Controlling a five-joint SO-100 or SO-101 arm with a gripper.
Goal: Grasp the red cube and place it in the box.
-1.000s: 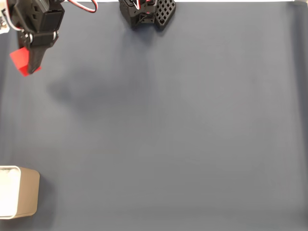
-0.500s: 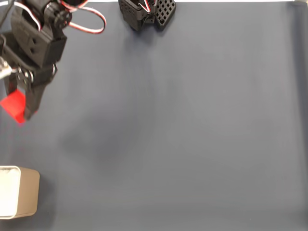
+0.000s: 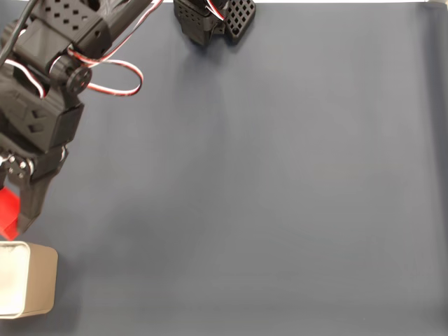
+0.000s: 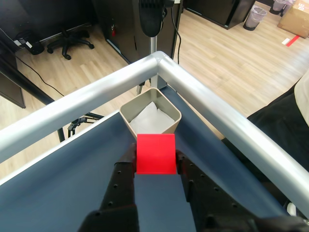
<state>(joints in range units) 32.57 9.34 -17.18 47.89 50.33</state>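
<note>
Two black fingers of my gripper [image 4: 155, 157] are pinching the small bright red matte cube [image 4: 155, 153] from either side, carrying it clear of the dark blue-grey table mat [image 3: 266, 182]. In the fixed view the cube [image 3: 7, 210] is peeking out beside my fingers just above the beige rounded-corner box with a white lining [image 3: 40, 278], not yet over it. I am judging that I should be bringing the cube past the near rim, centring it over the box [image 4: 150, 117] opening in the wrist view, lowering, then opening.
</note>
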